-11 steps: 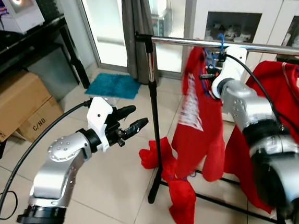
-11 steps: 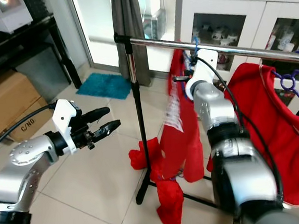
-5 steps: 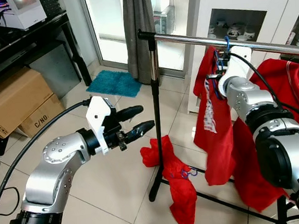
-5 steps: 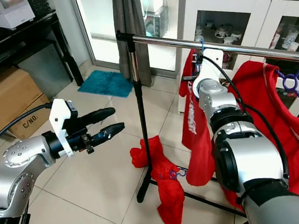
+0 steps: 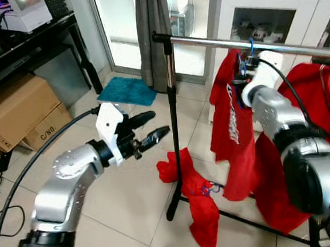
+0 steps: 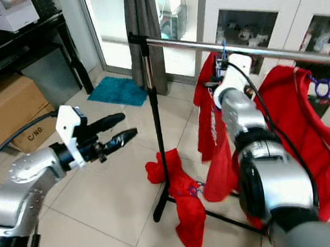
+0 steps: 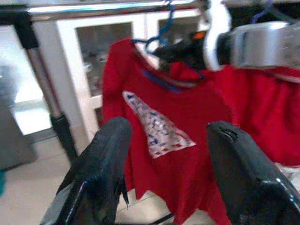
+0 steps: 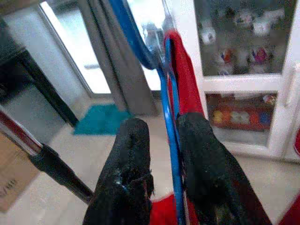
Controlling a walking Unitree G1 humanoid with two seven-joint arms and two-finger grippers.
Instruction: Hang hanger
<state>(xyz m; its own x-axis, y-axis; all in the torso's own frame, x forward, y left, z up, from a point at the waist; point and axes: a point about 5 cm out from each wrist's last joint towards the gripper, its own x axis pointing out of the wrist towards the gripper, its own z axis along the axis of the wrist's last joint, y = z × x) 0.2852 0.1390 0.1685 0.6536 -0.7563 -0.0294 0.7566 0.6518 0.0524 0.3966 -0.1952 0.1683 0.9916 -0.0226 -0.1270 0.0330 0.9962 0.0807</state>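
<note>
The thin blue hanger (image 8: 169,140) hooks over the shiny metal rail (image 5: 274,47), carrying a red shirt (image 5: 233,135). The right gripper (image 8: 161,180) has the hanger's wire between its parted fingers. The left gripper (image 5: 149,128) hovers spread beside the black pole (image 5: 173,128).

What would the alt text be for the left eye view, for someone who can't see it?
The right gripper is open around a blue hanger carrying a red shirt up at a metal clothes rail. The left gripper hovers open over the tiled floor, where another red garment lies at the rack's foot.
</note>
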